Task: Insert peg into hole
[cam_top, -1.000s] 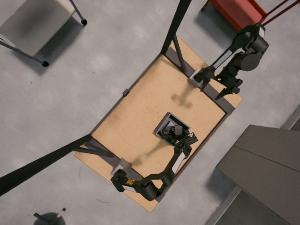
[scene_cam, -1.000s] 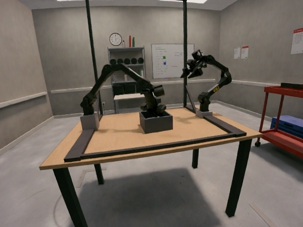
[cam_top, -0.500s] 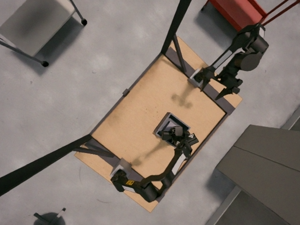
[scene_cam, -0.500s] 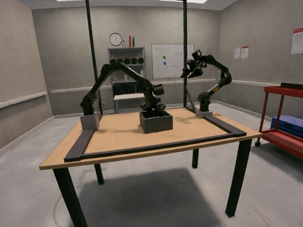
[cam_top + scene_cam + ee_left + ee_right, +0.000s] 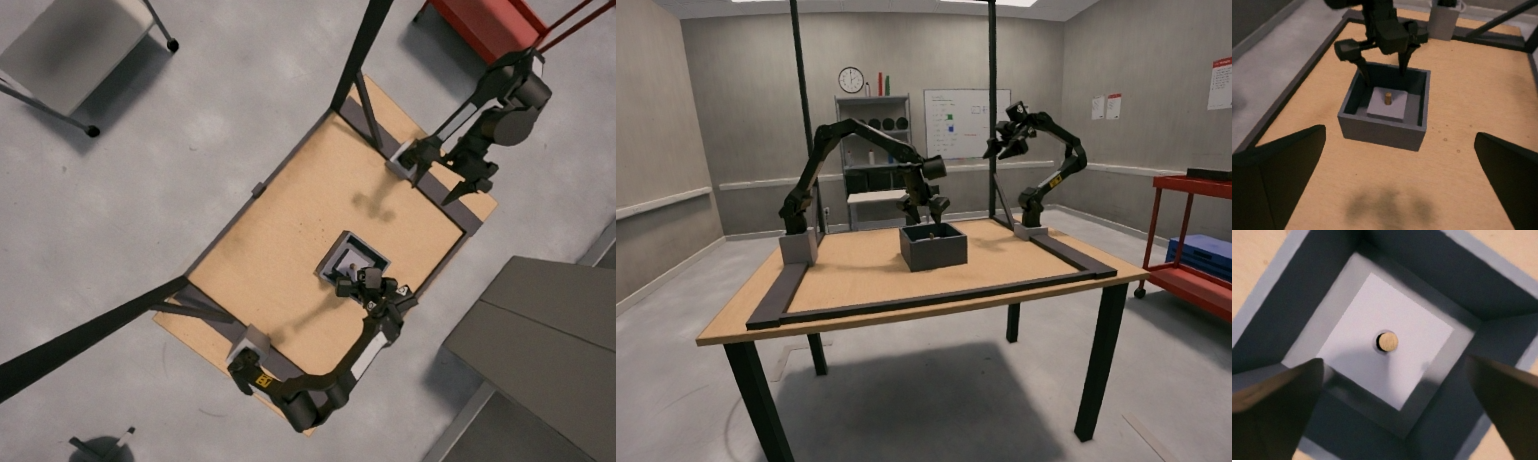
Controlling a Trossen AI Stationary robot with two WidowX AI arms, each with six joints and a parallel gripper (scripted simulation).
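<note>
The wooden peg (image 5: 353, 267) (image 5: 931, 235) (image 5: 1388, 99) (image 5: 1388, 341) stands roughly upright in the hole of the pale square plate (image 5: 1377, 110) (image 5: 1357, 320), with a short length above it. A dark crescent of the hole shows beside the peg in the right wrist view. The plate lies at the bottom of the open dark grey box (image 5: 330, 252) (image 5: 936, 256) (image 5: 1382, 133). My right gripper (image 5: 928, 222) (image 5: 1386, 80) (image 5: 1394, 363) is open and empty, above the peg, with its fingertips near the box's rim height. My left gripper (image 5: 429, 195) (image 5: 992, 157) (image 5: 1400, 135) is open and empty, high and away from the box.
The box walls stand around the plate and peg on all sides. The wooden table (image 5: 285, 220) (image 5: 851, 285) has a dark frame (image 5: 916, 301) along its edges. Dark upright posts (image 5: 801, 75) (image 5: 992, 75) rise at the table's far side in the exterior view.
</note>
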